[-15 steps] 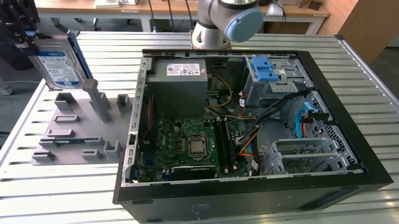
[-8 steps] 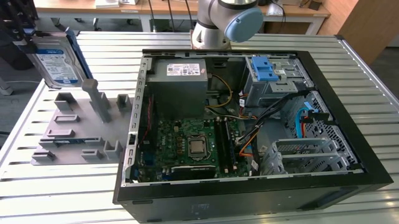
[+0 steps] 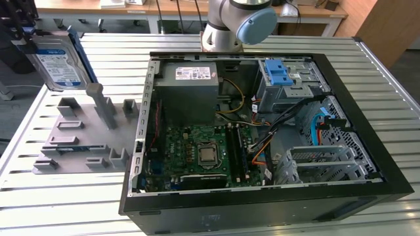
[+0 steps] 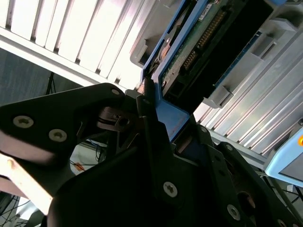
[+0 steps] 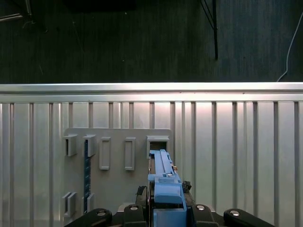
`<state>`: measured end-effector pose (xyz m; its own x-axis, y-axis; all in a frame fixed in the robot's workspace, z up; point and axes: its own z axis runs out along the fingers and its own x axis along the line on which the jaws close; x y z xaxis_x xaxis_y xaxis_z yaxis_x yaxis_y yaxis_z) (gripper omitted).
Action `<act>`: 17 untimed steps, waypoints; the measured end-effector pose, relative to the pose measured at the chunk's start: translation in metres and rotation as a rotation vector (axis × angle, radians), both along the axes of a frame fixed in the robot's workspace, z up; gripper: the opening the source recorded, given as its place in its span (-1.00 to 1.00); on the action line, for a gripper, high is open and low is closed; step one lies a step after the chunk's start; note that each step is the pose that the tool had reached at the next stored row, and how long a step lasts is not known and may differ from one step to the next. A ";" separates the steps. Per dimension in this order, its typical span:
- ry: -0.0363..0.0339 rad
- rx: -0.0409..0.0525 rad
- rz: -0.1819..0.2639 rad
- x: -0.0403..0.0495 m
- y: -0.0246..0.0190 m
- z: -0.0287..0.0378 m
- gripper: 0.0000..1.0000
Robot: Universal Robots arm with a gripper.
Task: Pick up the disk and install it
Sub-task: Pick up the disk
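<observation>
Disk [image 3: 58, 61], 1, upright, clenched in the pincer [image 5: 165, 191], over 1 grey slotted rack [image 3: 77, 133], beside 1 open computer case [image 3: 388, 147]

The tool [image 4: 161, 116] clamps the disk [image 3: 59, 61] by one edge; fingers [image 4: 148, 126] pressed against it.

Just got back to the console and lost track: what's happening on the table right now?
The arm's hand is closed on the blue frame of the disk, holding it upright on edge at the grey slotted holder at the exterior view's left. Whether it has cleared its slot, I can't tell. The computer case lies open beside the holder, and the disk is not in it yet.
</observation>
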<state>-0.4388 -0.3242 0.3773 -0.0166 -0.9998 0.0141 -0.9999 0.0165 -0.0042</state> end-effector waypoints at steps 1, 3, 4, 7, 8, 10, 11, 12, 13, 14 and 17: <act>-0.0001 0.0000 0.000 0.0000 0.0000 0.0007 -0.26; 0.0000 0.0000 0.000 0.0000 0.0000 0.0022 -0.26; 0.0000 0.0001 0.000 0.0000 0.0000 0.0029 -0.26; -0.0001 0.0001 0.000 0.0000 0.0000 0.0070 -0.26; 0.0000 0.0000 0.000 0.0000 0.0000 0.0079 -0.26; -0.0002 0.0001 0.000 0.0000 0.0000 0.0142 -0.26; 0.0000 0.0001 0.000 0.0000 0.0000 0.0150 -0.26; 0.0000 0.0000 0.000 0.0000 0.0000 0.0157 -0.26; 0.0000 0.0000 0.000 0.0000 0.0000 0.0165 -0.26; 0.0000 0.0000 0.000 0.0000 0.0000 0.0230 -0.26; -0.0001 0.0001 0.000 0.0000 0.0000 0.0253 -0.26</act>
